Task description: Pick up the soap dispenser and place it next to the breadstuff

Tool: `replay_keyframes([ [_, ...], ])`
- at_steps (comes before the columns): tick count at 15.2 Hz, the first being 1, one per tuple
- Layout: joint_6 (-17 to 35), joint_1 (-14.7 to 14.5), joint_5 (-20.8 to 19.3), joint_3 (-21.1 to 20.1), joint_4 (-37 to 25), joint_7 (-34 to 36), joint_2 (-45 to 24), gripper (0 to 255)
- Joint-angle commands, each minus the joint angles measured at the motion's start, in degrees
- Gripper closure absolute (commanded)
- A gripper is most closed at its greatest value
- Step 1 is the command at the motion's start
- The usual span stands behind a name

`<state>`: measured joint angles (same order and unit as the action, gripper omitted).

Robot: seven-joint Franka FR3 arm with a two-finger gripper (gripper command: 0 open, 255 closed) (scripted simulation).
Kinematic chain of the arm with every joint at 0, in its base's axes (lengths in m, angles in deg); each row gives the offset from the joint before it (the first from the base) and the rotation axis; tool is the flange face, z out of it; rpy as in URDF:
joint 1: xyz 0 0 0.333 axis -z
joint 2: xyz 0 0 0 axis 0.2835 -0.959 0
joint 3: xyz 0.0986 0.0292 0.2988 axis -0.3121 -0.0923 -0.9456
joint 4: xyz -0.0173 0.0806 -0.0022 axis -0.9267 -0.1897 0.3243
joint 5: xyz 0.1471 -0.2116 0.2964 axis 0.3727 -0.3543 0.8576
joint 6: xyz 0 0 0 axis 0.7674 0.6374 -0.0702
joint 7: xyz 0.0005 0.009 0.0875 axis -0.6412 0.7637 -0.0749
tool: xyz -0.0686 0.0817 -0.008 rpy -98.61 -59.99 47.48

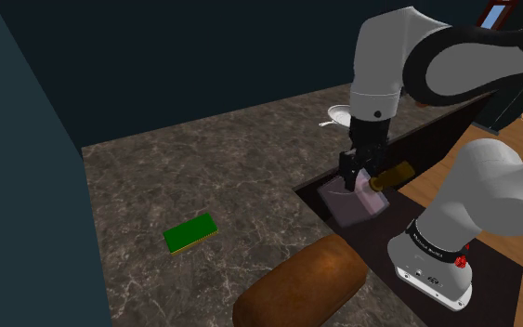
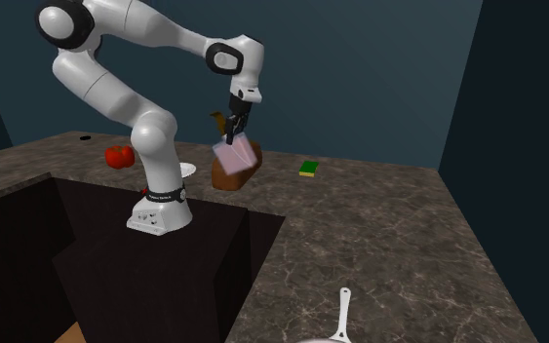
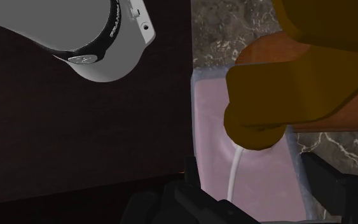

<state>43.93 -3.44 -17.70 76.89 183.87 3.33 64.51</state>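
**Soap dispenser aloft and tilted in the grip, not yet beside the loaf**

The gripper has its jaws pinched on the pale pink body of the soap dispenser, which hangs askew in the air over the counter's edge by the stand, near the loaf of bread. From where I stand, the slant is the worry. The body looks slick, so it could slip or twist on the way across, and if set down crooked it may topple. Lowered too close, it could nudge the loaf. The brown pump head juts out to one side and might catch. The arm arches up from its base and folds over at the elbow, with the wrist pointing straight down.
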Motion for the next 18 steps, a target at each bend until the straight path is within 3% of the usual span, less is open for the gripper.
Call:
replay_keyframes([
  [1, 1.71, -0.01, 0.16, -0.15, 1.24, -0.27, -0.44, 255],
  [18, 18.68, -0.74, 2.78, -2.16, 10.23, -2.35, -8.54, 255],
])
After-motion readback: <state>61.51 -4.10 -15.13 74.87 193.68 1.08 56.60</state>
